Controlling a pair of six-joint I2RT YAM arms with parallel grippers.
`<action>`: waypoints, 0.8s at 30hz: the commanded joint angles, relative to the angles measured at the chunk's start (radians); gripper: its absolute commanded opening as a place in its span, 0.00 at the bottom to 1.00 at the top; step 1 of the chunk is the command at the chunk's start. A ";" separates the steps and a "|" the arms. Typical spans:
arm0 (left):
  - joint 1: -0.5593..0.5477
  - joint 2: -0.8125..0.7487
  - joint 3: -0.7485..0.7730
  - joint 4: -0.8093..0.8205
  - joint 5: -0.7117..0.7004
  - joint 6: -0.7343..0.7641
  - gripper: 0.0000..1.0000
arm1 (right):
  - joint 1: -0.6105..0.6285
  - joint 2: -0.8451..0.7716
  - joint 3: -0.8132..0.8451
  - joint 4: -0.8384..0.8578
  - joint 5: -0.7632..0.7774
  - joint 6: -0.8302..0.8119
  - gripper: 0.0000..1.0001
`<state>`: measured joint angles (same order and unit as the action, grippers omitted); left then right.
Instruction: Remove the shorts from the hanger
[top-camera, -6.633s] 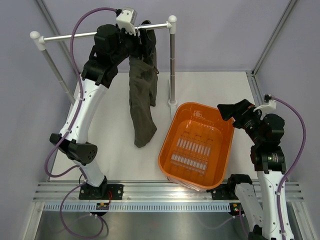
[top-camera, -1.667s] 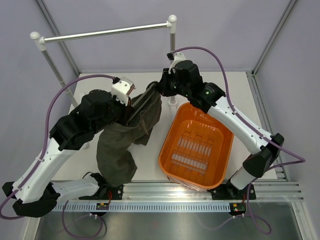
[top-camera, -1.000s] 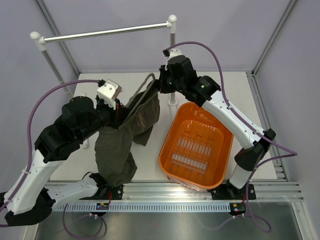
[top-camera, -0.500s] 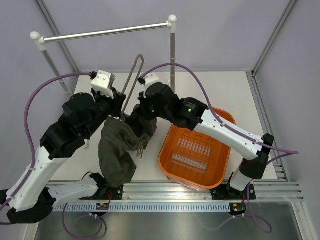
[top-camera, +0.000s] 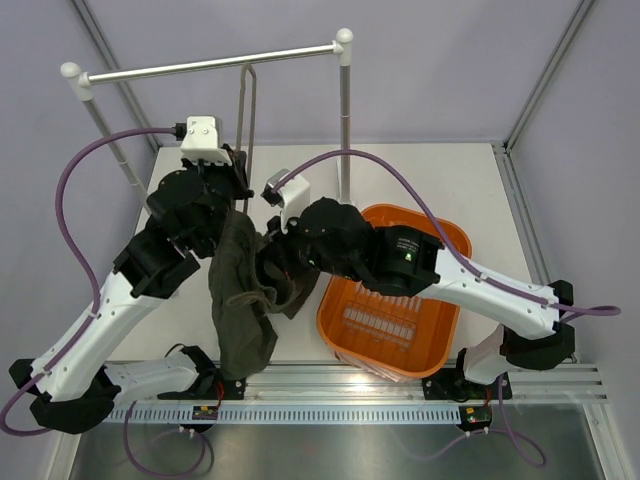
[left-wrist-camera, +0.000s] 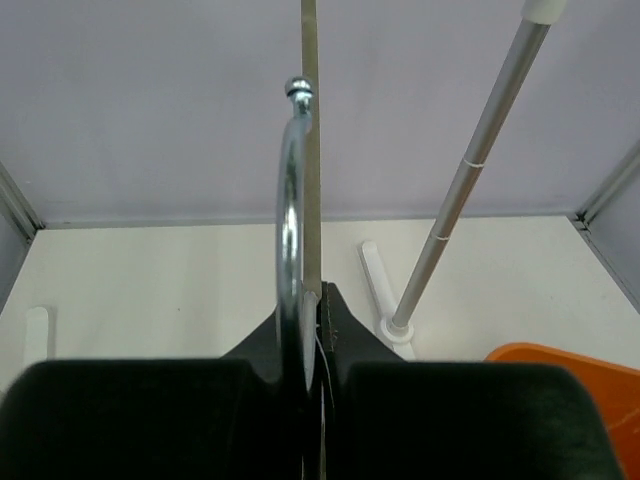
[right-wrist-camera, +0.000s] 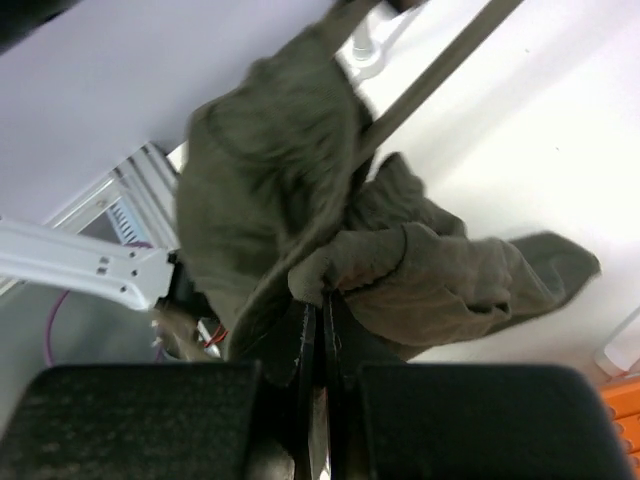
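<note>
Fingers of the left gripper (left-wrist-camera: 320, 315) are pressed together on the thin grey-brown clothes hanger (left-wrist-camera: 310, 150), right at the foot of its small curved metal hook (left-wrist-camera: 289, 200). The hanger stands nearly upright from that grip. Seen from above, it is a long narrow loop whose bare upper end rises in front of the silver rail with white ball ends (top-camera: 210, 64).

Below the left gripper, the dark olive-green cloth shorts (top-camera: 240, 300) hang in a bunched column down towards the near edge of the white table (top-camera: 480, 190). The right gripper (right-wrist-camera: 322, 305) has its fingers pinched shut on a fold of the shorts, and in its wrist view the hanger's lower part runs diagonally into the cloth. The orange plastic basket (top-camera: 440, 235) sits just right of the shorts, under the right arm.
</note>
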<state>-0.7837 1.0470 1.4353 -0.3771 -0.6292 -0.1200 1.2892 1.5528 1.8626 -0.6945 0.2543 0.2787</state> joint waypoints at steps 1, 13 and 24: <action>-0.002 0.002 0.024 0.232 -0.107 0.026 0.00 | 0.048 -0.048 0.023 0.032 0.002 -0.041 0.00; 0.001 -0.073 -0.136 0.721 -0.329 0.327 0.00 | 0.136 -0.007 0.242 -0.094 0.105 -0.142 0.00; 0.031 -0.194 -0.297 0.822 -0.265 0.327 0.00 | 0.165 0.004 0.276 -0.102 0.123 -0.177 0.00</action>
<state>-0.7582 0.8864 1.1297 0.3264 -0.9096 0.2325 1.4410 1.5486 2.0834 -0.8143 0.3405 0.1440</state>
